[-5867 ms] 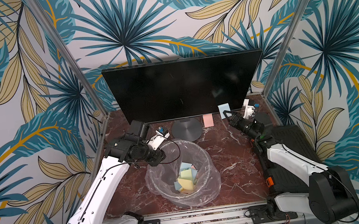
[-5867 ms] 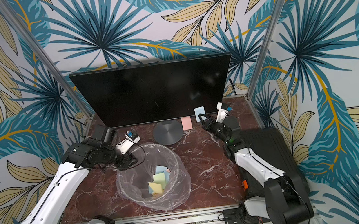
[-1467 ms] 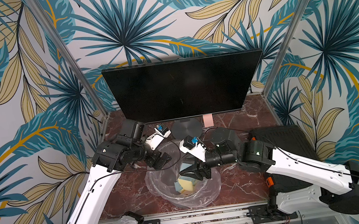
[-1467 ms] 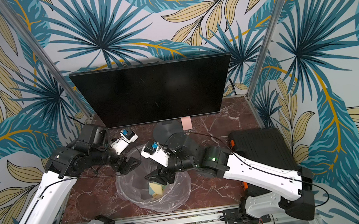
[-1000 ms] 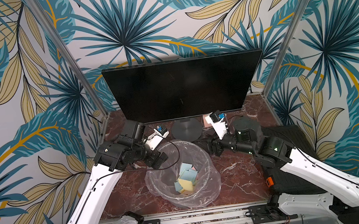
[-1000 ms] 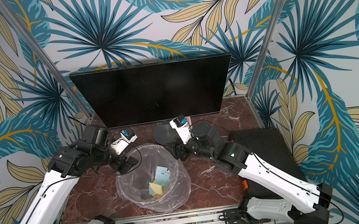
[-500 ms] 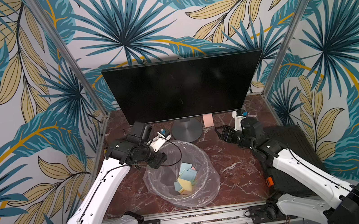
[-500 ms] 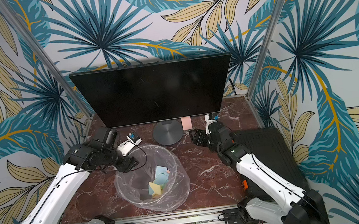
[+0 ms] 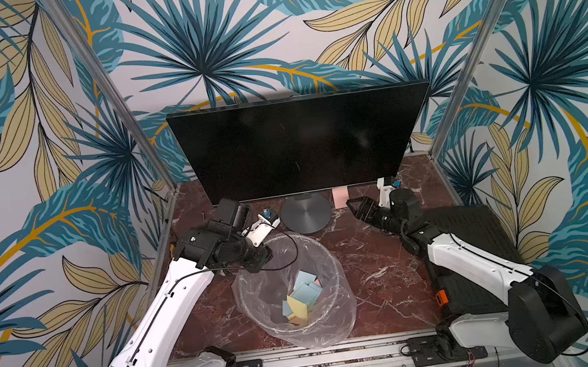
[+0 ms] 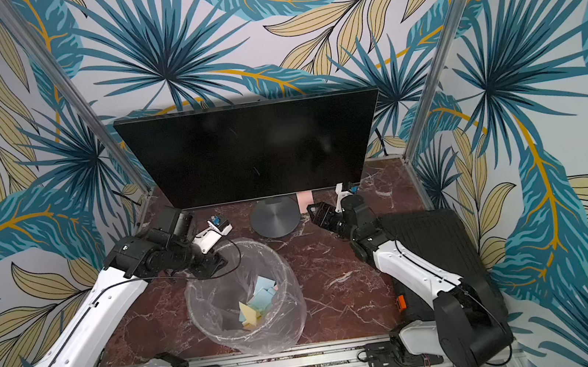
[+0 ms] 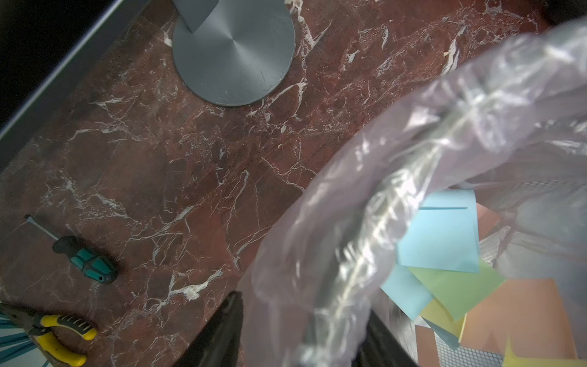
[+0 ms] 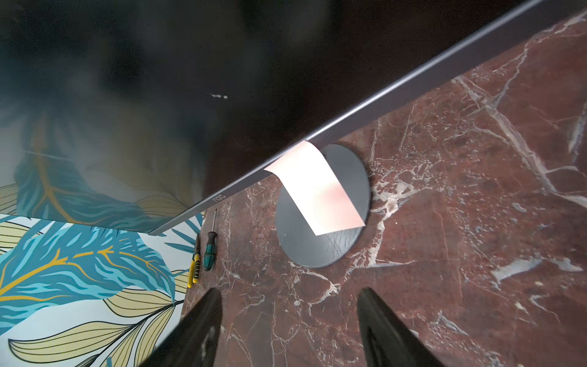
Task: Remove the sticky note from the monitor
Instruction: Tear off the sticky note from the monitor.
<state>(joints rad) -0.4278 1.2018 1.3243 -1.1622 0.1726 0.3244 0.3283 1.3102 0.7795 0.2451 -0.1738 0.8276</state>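
Right gripper [image 12: 289, 294] spread, curled pink sticky note [image 12: 314, 187]

Clear bin bag [image 9: 337, 331], green screwdriver [image 11: 84, 262], yellow pliers [image 11: 60, 336] — red marble tabletop [image 9: 382, 277]
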